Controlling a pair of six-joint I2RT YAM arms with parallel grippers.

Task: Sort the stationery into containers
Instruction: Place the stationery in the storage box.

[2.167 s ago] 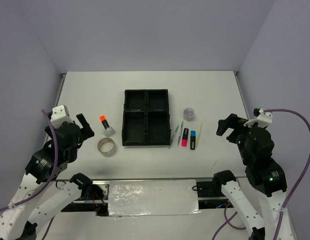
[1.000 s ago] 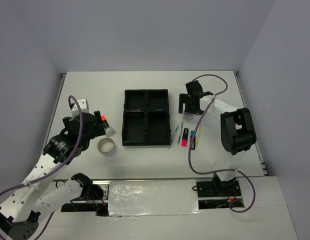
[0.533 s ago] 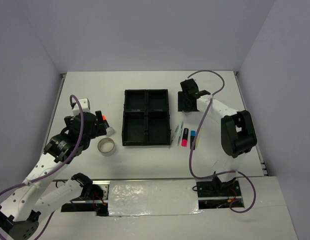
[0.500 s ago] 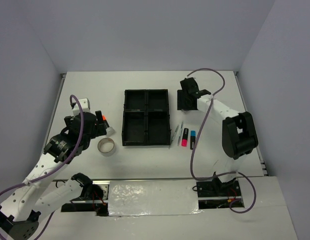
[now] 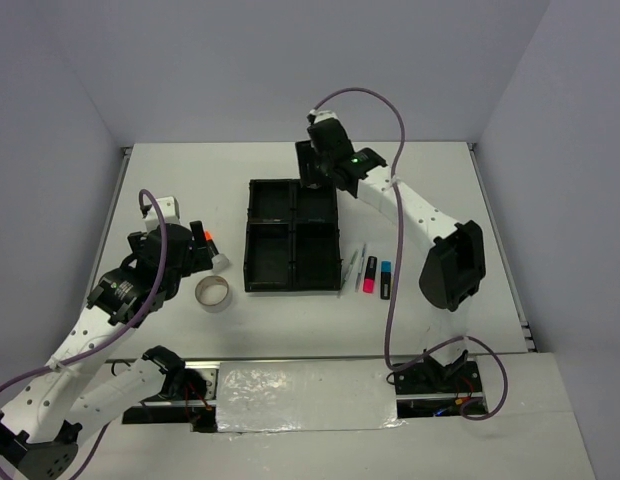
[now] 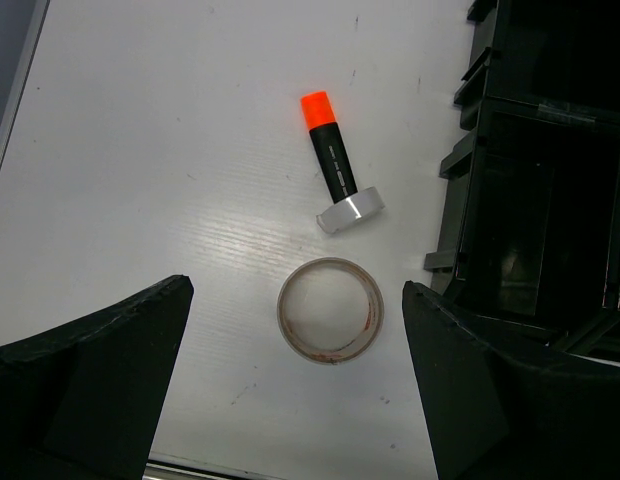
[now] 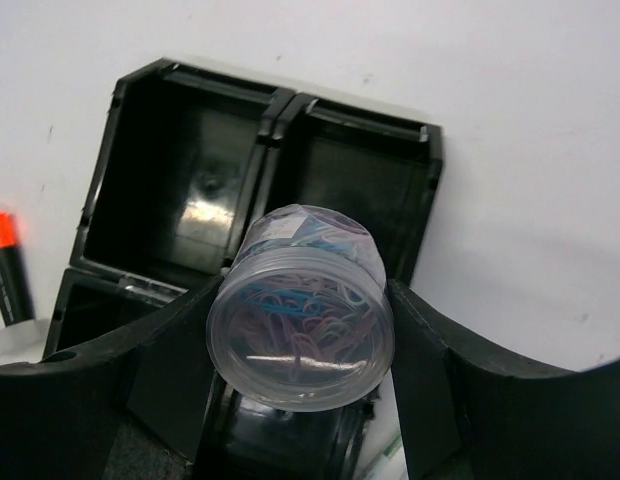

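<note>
The right gripper (image 7: 303, 300) was pinching the tub (image 7: 300, 345) side-on, one finger on each side of its round wall, lid facing the wrist camera, so the clips inside showed. The side grip suited a short round thing and probably kept the lid shut. The tub was in the air over the tray (image 7: 290, 100), near where the far compartments meet the middle divider. Which compartment sat under it could not be told. In the top view the right arm reached over the tray's far edge (image 5: 293, 183), probably to release from above rather than slide the tub in. The left gripper (image 5: 188, 250) was spread wide and empty, hanging over the table left of the tray. Below it lay the tape ring (image 6: 330, 354) flat. Just beyond lay the stick (image 6: 330, 160), with the grey-white cylinder (image 6: 351, 211) touching its black end. It looked lined up for the ring, likely the next pick. The silver pens (image 5: 352, 265) and the pink (image 5: 370, 272) and blue (image 5: 386, 275) highlighters lay in a row right of the tray, unsorted. All four compartments looked empty, so the sort had barely begun.
</note>
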